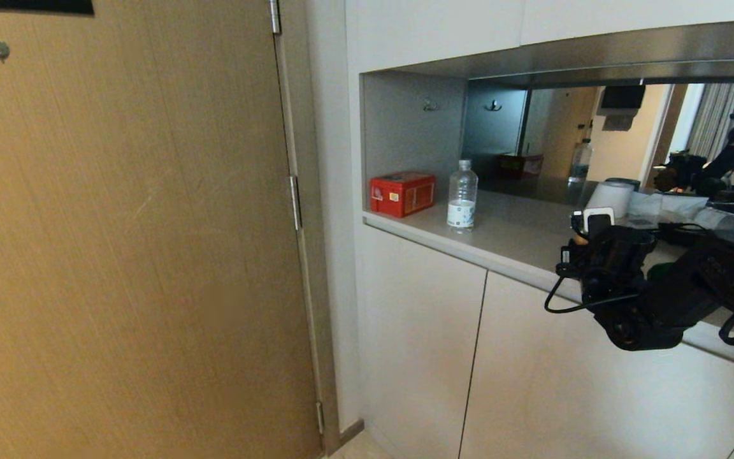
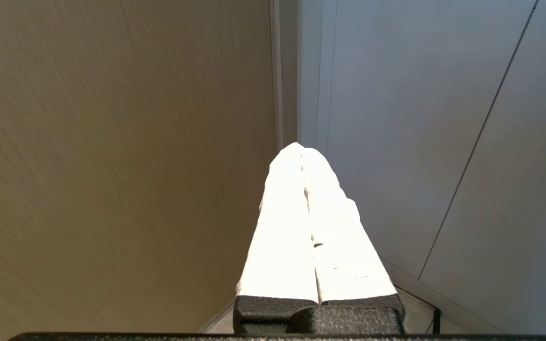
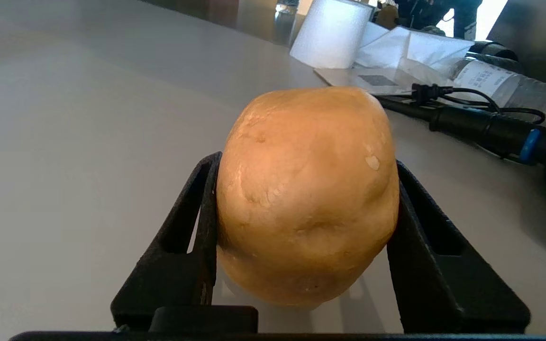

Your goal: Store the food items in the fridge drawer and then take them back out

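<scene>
Closest to us, our right gripper (image 3: pixel 304 189) has its two black fingers (image 3: pixel 192 227) pressed against either side of the tan-brown oval potato (image 3: pixel 306 194), pinching it just above the pale grey countertop (image 3: pixel 88 142); we cannot tell whether the potato touches the surface. From the head view, this same arm reaches in over the counter's front edge at the right, with a small patch of dark green (image 1: pixel 660 271) just beside it, too hidden to identify. Our left gripper (image 2: pixel 307 222) hangs low and idle, its white fingers (image 2: pixel 280 237) pressed together with nothing between them, pointing toward the seam between the brown wooden door (image 2: pixel 112 166) and the off-white cabinet fronts (image 2: pixel 420 142).

Further along the counter behind the potato lie a hair dryer with a black cable and a blue-ringed handle (image 3: pixel 486 128), a white cylindrical roll (image 3: pixel 330 33) and some white papers (image 3: pixel 420 47). Farther left in the niche stand a clear plastic water bottle (image 1: pixel 462 196) and, nearer the side wall, a red rectangular box (image 1: pixel 402 193). A mirror (image 1: pixel 596 134) backs the niche.
</scene>
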Controlling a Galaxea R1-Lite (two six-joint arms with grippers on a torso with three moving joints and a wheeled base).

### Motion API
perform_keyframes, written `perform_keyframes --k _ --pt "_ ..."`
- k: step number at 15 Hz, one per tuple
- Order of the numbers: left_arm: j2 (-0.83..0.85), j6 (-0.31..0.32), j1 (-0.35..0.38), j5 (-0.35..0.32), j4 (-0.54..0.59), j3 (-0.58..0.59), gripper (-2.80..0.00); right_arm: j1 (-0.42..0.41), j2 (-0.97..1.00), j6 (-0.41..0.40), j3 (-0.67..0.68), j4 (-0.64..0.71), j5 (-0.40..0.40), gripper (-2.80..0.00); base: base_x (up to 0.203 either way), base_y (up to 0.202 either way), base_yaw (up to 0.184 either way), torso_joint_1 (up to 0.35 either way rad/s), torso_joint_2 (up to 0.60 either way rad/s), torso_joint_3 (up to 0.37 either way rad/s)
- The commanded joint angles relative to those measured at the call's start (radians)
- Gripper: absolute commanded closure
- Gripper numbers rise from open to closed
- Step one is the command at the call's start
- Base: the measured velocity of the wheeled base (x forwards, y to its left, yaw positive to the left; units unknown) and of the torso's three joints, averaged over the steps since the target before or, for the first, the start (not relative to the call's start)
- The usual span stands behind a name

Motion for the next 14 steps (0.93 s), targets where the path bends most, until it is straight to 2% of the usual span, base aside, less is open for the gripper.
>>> perform_keyframes --k 1,13,14 --pt "-0.002 0.0 0.0 0.0 0.0 0.0 0.0 0.0 0.011 -0.004 -0.005 -0.008 -0.003 0.0 0.0 0.0 0.0 0.0 0.0 0.0" --pt "-0.002 0.0 0.0 0.0 0.0 0.0 0.0 -0.007 0.03 -0.004 -0.036 0.011 -0.009 0.0 0.0 0.0 0.0 0.0 0.0 0.0" --pt "-0.002 0.0 0.0 0.0 0.0 0.0 0.0 -0.007 0.03 -0.004 -0.033 0.011 -0.009 -2.8 0.0 0.0 0.0 0.0 0.0 0.0"
